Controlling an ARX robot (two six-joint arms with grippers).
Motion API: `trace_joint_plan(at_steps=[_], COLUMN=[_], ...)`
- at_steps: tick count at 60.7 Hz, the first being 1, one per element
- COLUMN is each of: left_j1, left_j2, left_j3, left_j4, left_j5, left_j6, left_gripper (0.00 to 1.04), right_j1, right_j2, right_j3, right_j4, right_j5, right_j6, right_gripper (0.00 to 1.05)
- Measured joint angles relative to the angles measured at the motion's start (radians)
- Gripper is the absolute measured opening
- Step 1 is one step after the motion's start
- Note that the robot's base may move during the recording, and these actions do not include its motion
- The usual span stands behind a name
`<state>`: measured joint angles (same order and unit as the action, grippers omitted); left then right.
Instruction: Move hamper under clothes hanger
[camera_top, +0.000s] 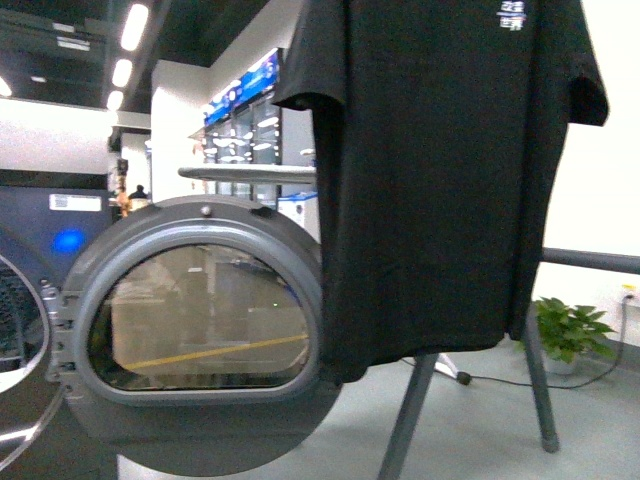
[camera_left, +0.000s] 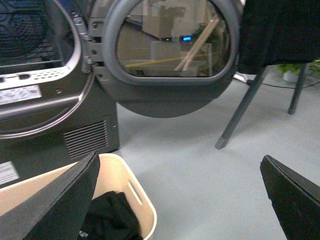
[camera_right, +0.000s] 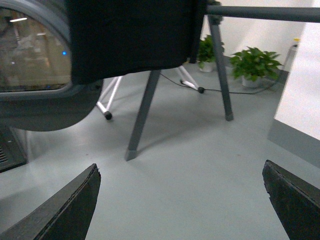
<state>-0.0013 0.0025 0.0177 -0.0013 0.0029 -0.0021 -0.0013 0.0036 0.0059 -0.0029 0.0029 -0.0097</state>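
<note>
left claw (camera_left: 179, 162) wide apart, hamper (camera_left: 131, 176) only in its wrist view

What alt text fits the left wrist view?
The beige hamper, dark clothes inside, sits before the dryer, whose round door hangs open. A leg of the clothes hanger stands on grey floor further off; the left gripper is open, empty.

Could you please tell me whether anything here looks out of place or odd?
The dryer door is swung wide open, jutting toward the clothes hanger. The hamper, holding dark clothing, sits by the dryer rather than beneath the clothes hanger. Nothing looks spilled or damaged.
</note>
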Motion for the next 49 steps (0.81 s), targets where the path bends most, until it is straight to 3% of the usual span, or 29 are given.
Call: trace_joint_plan(at_steps=[49], left_j1=[0.001], left_j2=[-0.003], left_j3=[0.000], left_j4=[0.000], left_j5=[-0.003], left_j6=[0.000], left_gripper=[0.98], right_j1=[0.002], right_j2=[0.000], right_j3=[0.000], right_j4=[0.000], right_j5=[-0.005], right_j6=[0.000], right_gripper=[0.97])
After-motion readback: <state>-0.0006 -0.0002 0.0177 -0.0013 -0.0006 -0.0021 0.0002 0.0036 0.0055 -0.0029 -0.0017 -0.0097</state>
